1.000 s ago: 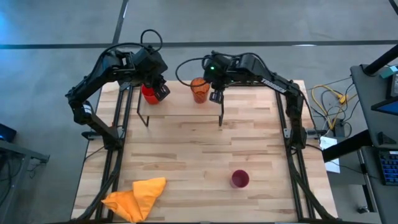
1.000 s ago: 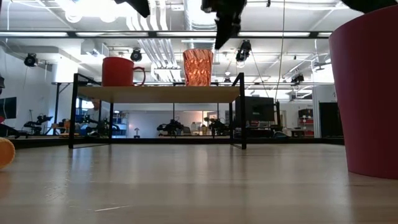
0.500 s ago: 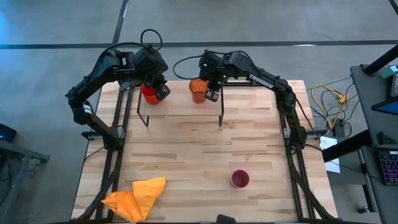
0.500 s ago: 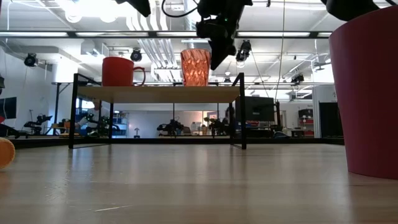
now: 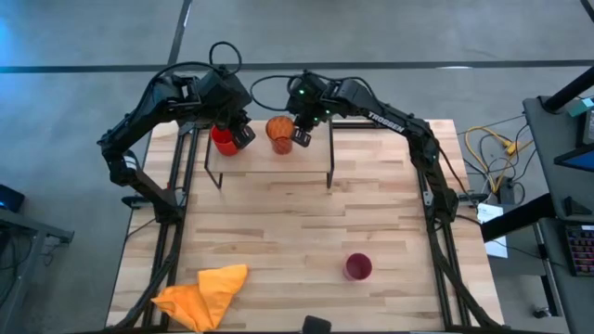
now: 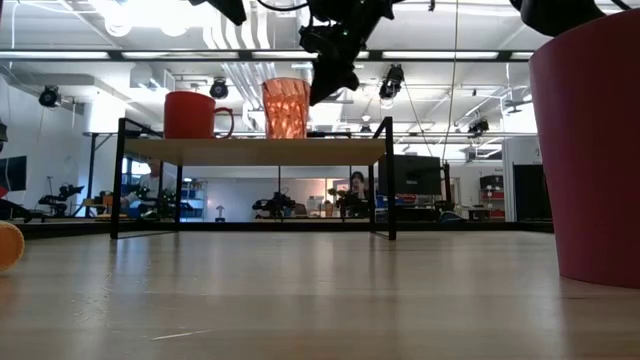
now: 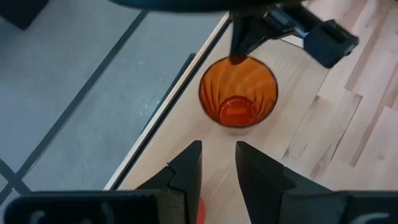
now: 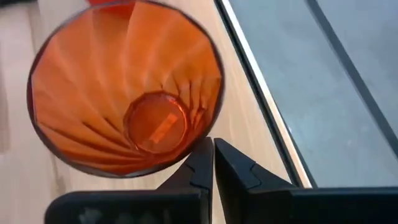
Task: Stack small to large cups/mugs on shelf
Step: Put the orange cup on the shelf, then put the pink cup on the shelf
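Observation:
The orange patterned cup (image 5: 278,133) stands upright on the shelf's wooden board (image 5: 269,161), right of the red mug (image 5: 221,141); both show in the low view, the cup (image 6: 285,108) beside the mug (image 6: 190,115). My right gripper (image 8: 211,155) is shut, at the cup's right side (image 5: 300,137). My left gripper (image 7: 217,168) is open and hovers above the red mug (image 5: 238,134), touching nothing. The magenta tumbler (image 5: 358,267) stands on the table near the front. My right gripper pushes the orange cup's outer wall just below the rim (image 8: 199,134), on the side toward the table's right, with its shut fingers (image 6: 318,88). The fingers slant down from above and from the right. The cup stands upright with its base on the shelf.
An orange cloth (image 5: 206,291) lies at the table's near left corner. The shelf's black legs (image 5: 330,176) stand on the far part of the table. Cables (image 5: 492,148) lie off the table's right edge. Bare wood lies between shelf and tumbler.
My right gripper has come down beside the orange cup and gone toward the table's left, sliding the cup along the shelf toward the red mug. The cup has stayed upright.

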Available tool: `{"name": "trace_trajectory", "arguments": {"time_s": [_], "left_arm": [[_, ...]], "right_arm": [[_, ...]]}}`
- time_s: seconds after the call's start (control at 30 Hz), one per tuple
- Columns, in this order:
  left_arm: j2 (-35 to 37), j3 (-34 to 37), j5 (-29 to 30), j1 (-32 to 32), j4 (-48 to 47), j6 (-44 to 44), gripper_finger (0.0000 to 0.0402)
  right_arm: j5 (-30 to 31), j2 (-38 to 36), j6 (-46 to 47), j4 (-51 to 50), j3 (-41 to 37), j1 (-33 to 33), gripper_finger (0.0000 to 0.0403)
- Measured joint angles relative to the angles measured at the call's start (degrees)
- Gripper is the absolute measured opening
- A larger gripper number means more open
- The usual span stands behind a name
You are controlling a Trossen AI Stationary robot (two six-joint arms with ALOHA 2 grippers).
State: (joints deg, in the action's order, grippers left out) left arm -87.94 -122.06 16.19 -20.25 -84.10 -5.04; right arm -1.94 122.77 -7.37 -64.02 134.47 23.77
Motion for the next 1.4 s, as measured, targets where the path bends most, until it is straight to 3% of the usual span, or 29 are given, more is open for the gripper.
{"name": "trace_trajectory", "arguments": {"time_s": [0.23,0.3,0.43,0.5,0.57,0.7,0.77,1.17,1.4], "left_arm": [[0.00,0.00,0.02,0.00,0.07,-0.04,0.0083],[0.00,0.00,0.04,0.00,0.05,-0.12,0.0083],[0.00,0.00,-0.55,0.02,0.05,-0.61,0.0083],[0.00,0.00,-4.21,0.00,0.06,-1.20,0.0083],[-0.15,0.07,-10.21,0.06,0.58,-1.96,0.0083],[-1.42,0.20,-17.87,2.00,3.08,-2.06,0.0083],[-2.46,0.20,-18.84,4.04,3.46,-1.81,0.0083],[-13.85,0.22,-20.01,19.35,12.48,-4.98,0.0083],[-21.20,0.22,-24.86,25.47,20.71,-10.06,0.0083]], "right_arm": [[0.64,-0.24,1.19,2.77,0.00,0.00,0.0008],[3.66,-1.11,1.08,1.38,-0.01,-0.03,0.0008],[14.99,-4.57,-0.86,-10.65,0.46,-0.02,0.0008],[16.62,-6.64,1.48,-18.52,0.46,0.06,0.0008],[16.57,-8.71,4.74,-25.77,0.40,-0.21,0.0008],[11.66,-14.79,11.16,-25.03,-2.43,-2.15,0.0008],[8.30,-17.66,12.19,-24.70,-3.29,-3.51,0.0009],[9.56,-34.55,24.09,-26.03,-19.67,-10.57,0.0009],[8.72,-40.89,27.96,-26.09,-32.42,-11.90,0.0010]]}}
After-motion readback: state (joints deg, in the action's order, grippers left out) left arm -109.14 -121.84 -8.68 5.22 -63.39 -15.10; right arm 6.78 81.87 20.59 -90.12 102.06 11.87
